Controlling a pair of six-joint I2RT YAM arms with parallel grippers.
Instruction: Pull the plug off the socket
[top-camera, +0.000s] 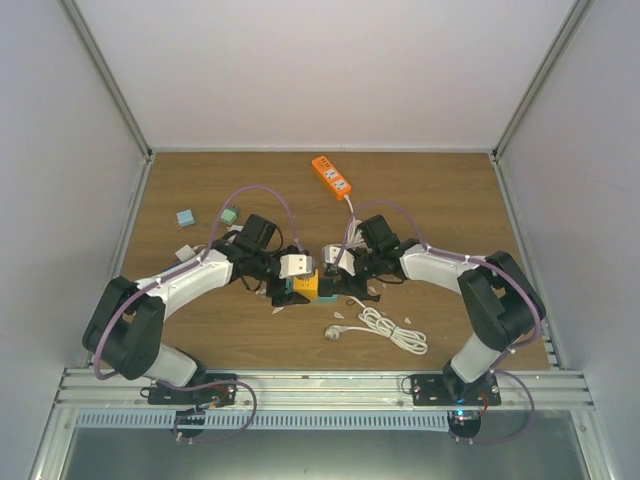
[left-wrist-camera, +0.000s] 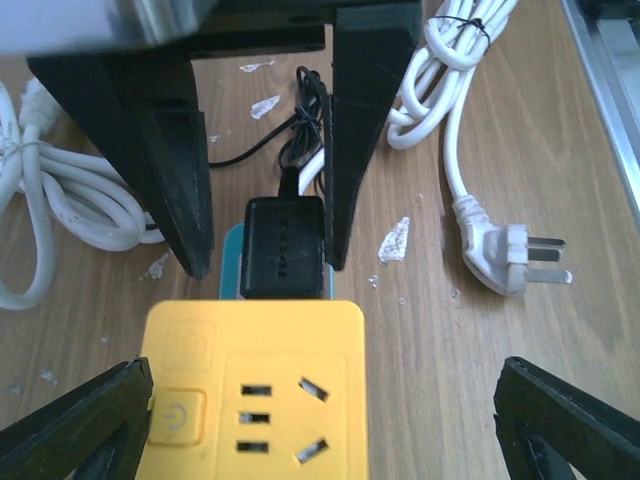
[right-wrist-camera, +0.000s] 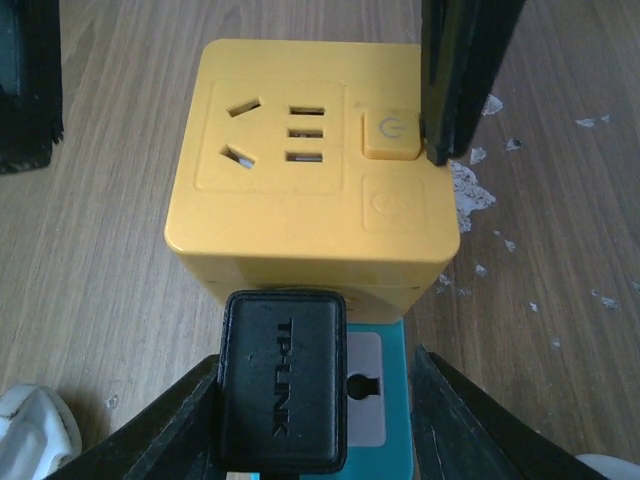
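Fingers on right arm (left-wrist-camera: 365, 140) half-parted, straddling black plug (right-wrist-camera: 283, 390): one touching plug's side, slim gap at other. Plug seated in side face of yellow socket cube (right-wrist-camera: 300, 130), mid tabletop (right-wrist-camera: 120, 250). Fingers on left arm (left-wrist-camera: 70, 430) wide, flanking cube. White cable (left-wrist-camera: 470, 150) beside; open wood toward orange power strip (top-camera: 331, 175).

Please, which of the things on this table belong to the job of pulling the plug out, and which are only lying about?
For the job:
black plug
yellow socket cube
right end effector, one finger on each side of the plug

Lying about:
orange power strip
white coiled cable
blue block
green block
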